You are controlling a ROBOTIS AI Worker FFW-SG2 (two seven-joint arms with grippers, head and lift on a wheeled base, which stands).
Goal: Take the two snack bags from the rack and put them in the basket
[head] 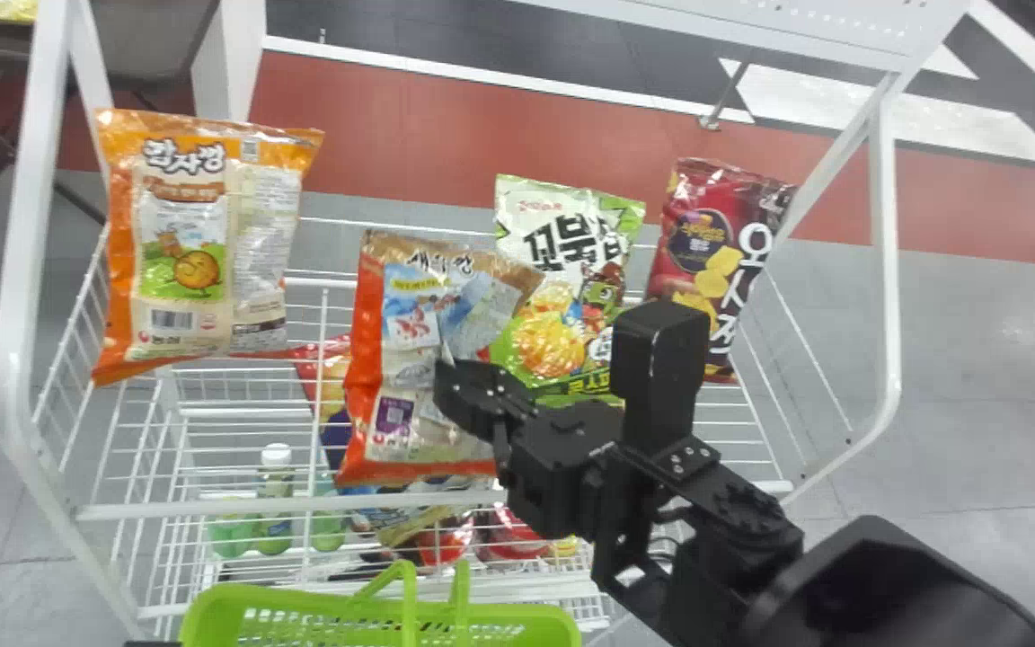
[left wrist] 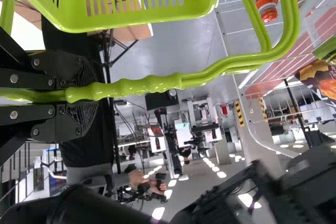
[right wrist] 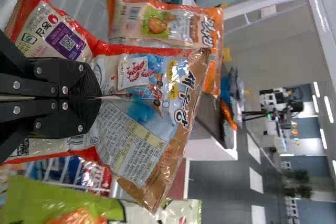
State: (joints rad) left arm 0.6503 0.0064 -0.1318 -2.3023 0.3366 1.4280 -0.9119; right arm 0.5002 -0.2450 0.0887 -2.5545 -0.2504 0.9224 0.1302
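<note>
My right gripper [head: 468, 386] is at the middle of the rack's top level, shut on the orange-red shrimp snack bag [head: 396, 346]. In the right wrist view the gripper [right wrist: 97, 98] pinches that bag [right wrist: 152, 124] near its middle, creasing it. An orange potato snack bag [head: 185, 247] stands at the rack's left end. To the right of the held bag are a green-white bag [head: 562, 296] and a dark red bag [head: 706, 243]. The green basket [head: 374, 607] is at the bottom edge, in front of the rack. My left gripper [left wrist: 86, 95] is shut on the basket handle [left wrist: 152, 83].
The white wire rack [head: 212, 510] has a raised frame on both sides. More packs, a green bottle group [head: 275, 512] and red items [head: 513, 535] are on its lower level. The basket's handles [head: 410, 593] stand up close to the rack's front.
</note>
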